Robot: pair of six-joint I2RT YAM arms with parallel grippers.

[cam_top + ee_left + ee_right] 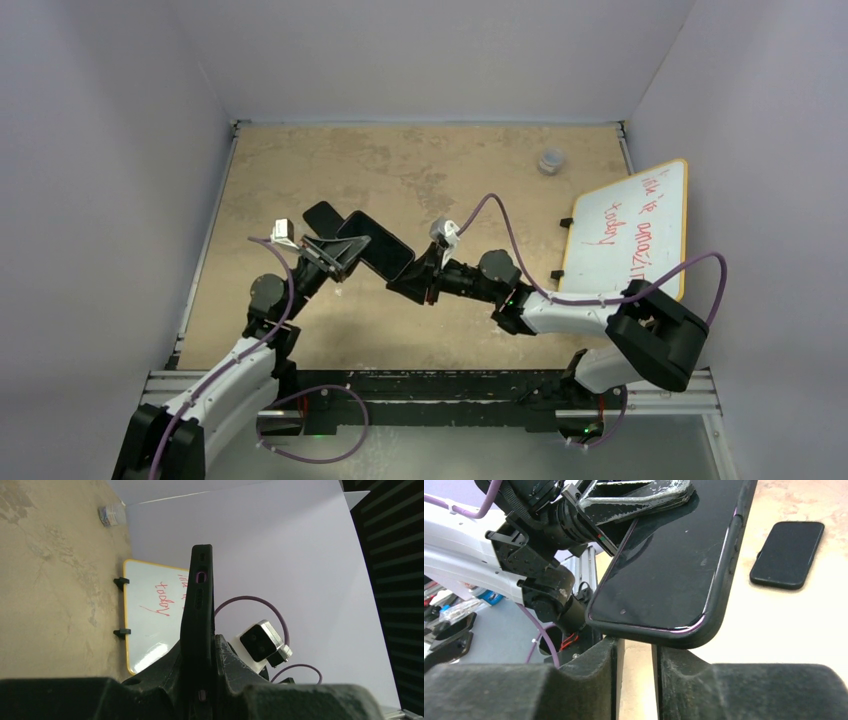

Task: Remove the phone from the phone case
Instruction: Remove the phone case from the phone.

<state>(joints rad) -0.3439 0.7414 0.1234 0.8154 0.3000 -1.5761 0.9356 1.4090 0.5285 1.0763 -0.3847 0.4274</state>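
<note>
Above the tan desk (420, 165), left of the whiteboard (630, 230), your left tool (200, 650) clamps the cased phone (378, 245); your right tool (638, 647) sits narrow at its corner, grip unclear, where the soft rim should peel off stiff, fragile glass.

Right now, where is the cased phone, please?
Top view, left of centre: the cased phone hangs above the table in the left tool, beside the right tool.

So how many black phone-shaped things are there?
2. One, the cased phone, is pinched in the left claw; the other, a black slab, lies flat on the table beyond it.
</note>
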